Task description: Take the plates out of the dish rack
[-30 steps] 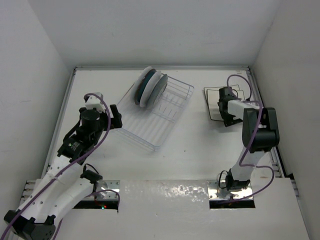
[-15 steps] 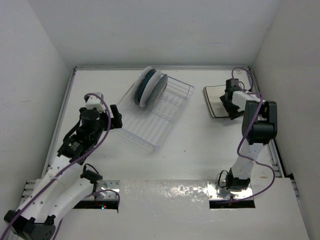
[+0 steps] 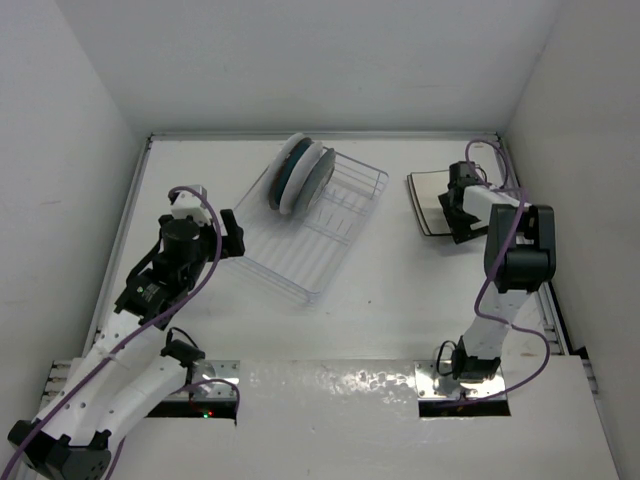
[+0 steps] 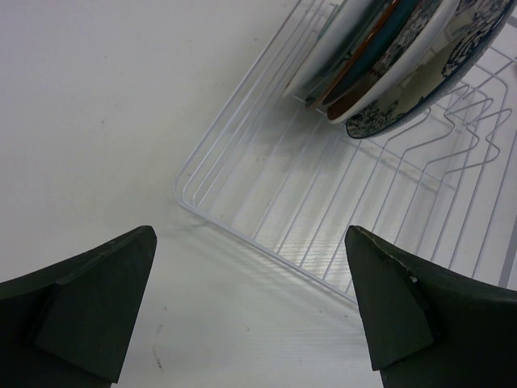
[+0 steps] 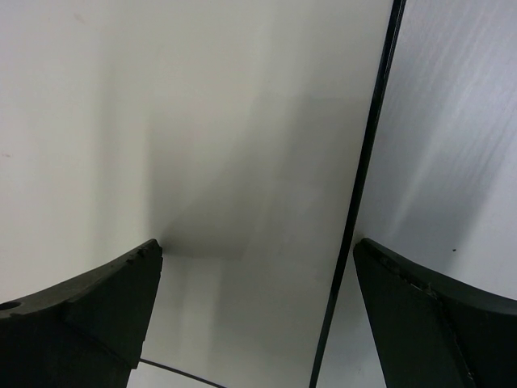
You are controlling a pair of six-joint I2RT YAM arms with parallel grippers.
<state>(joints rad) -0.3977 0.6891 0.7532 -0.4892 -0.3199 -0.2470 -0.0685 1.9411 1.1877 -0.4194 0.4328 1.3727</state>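
Jaws on the right gripper (image 3: 458, 208) stand fully apart with nothing between them, a little wider than a second ago, and the arm has drawn back toward the far edge of the desk (image 3: 400, 300), still low over the square cream plates with thin dark rims (image 3: 425, 203). Those plates lie flat near the far right corner of the desk, apparently one on the other, though the arm hides part of them. The right wrist view looks straight down on a cream surface with the dark rim line running past the spread right gripper (image 5: 254, 242), not touching it. I read this as a square plate just set down and let go, so that share of the unloading looks done. Nothing else has moved: the left gripper (image 3: 232, 240) hovers as before at the near left corner of the rectangular white wire dish rack (image 3: 325, 230), its jaws wide apart and empty. In the rack's far left end the round plates (image 3: 300, 172) stand on edge between the prongs, the white one with blue floral pattern (image 4: 420, 89) against the red-and-teal floral one (image 4: 380, 40). These remain to be lifted out, and the left arm looks best placed to reach them
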